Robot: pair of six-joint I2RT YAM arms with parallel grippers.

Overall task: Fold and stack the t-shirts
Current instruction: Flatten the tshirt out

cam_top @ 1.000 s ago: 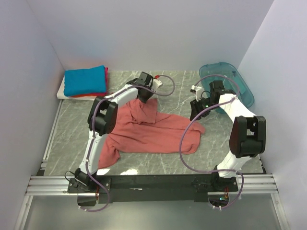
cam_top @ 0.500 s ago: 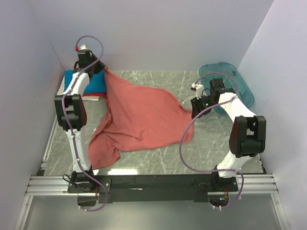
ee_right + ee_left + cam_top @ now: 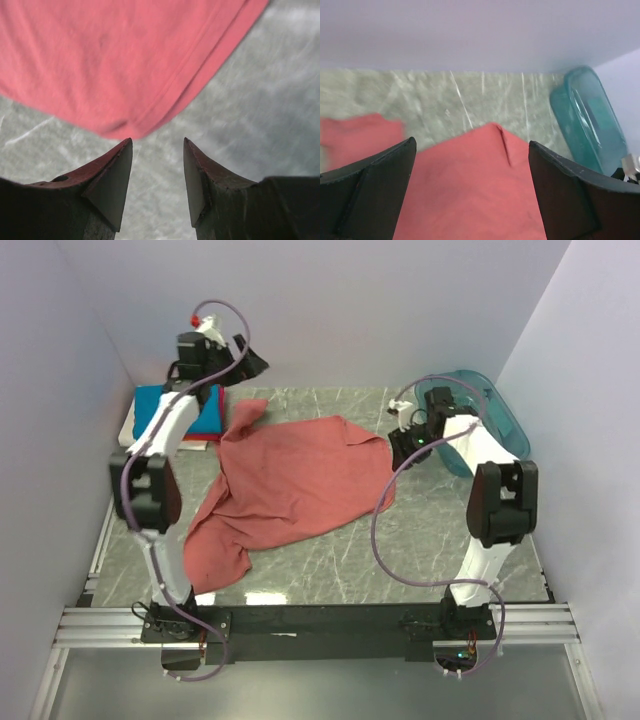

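Shirts first: the big pink shirt (image 3: 300, 480) has just dropped out of the left claw (image 3: 250, 360), which now hangs spread and empty up by the back wall. It lies opened out on the tabletop (image 3: 430, 530), one corner near the folded pile (image 3: 148, 400). The right claw (image 3: 400, 450) sits half-open at the shirt's right edge, pinching nothing. To my eye the spreading is done and folding comes next.

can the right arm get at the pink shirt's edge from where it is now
Probably yes. The right gripper hangs open just short of the shirt edge, with only bare table between them. The bin sits off to its other side, out of the way.
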